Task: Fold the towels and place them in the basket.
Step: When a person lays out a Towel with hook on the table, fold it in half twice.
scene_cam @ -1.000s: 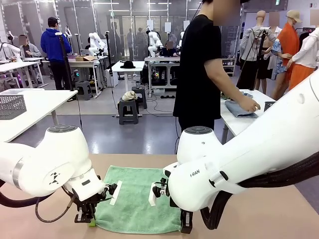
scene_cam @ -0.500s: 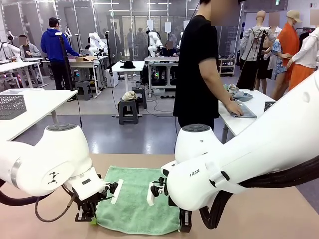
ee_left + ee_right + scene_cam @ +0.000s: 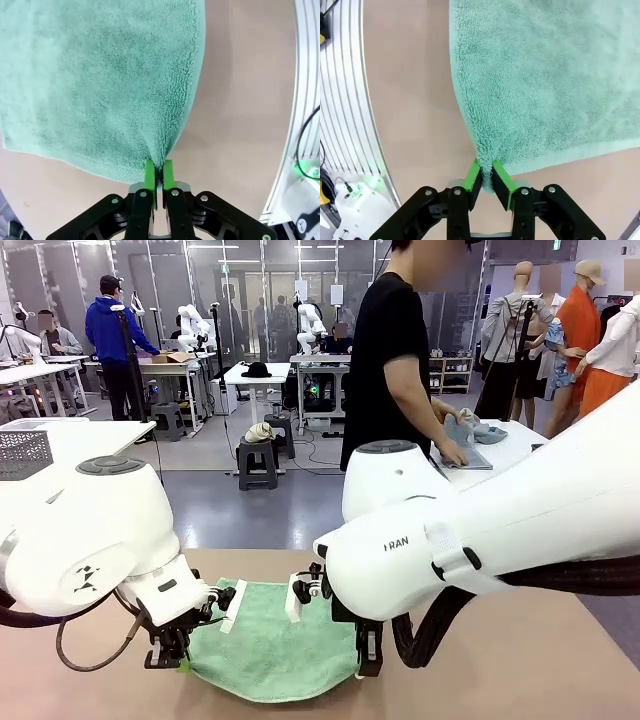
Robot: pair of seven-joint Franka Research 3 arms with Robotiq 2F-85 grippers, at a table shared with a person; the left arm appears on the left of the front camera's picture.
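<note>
Pinching near corners of the mint green towel [image 3: 270,645], the left gripper [image 3: 158,169] and right gripper [image 3: 485,171] clamp little terry between their fingers; uneven lifting could free a corner.

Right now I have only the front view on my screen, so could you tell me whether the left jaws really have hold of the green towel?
Observer: Yes. In the left wrist view the left jaws' pads are closed on a pinch of the mint green towel at its near corner.
Operator: Thank you. And the right side, please?
Observer: The same. The right jaws' pads clamp the other near corner, with the fabric bunched between them.
Operator: Is anything else caught in either grip?
Observer: No. Between the pads I see terry cloth alone, above the tan table.
</note>
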